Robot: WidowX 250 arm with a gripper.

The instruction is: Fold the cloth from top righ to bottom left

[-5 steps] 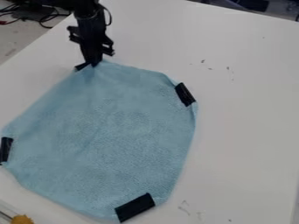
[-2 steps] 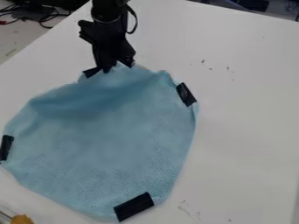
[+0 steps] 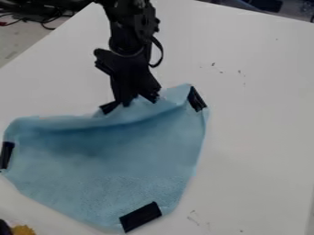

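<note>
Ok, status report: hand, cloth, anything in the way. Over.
Hand gripping blue cloth by its far edge. Far side raised, fold not complete. Black strip at near corner; no obstacle seen over the cloth.

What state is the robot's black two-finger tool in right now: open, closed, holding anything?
Black two-finger tool: closed, holding the light blue fabric cloth by its raised upper edge.

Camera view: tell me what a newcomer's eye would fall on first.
Most likely the large light-blue cloth, spread across the left and middle of the white table, its upper edge bunched where the black pincer holds it. Next, the black patches on its corners, the boldest being the lower patch at the cloth's bottom end. Last, perhaps, the small yellow-brown thing at the bottom left.
</note>
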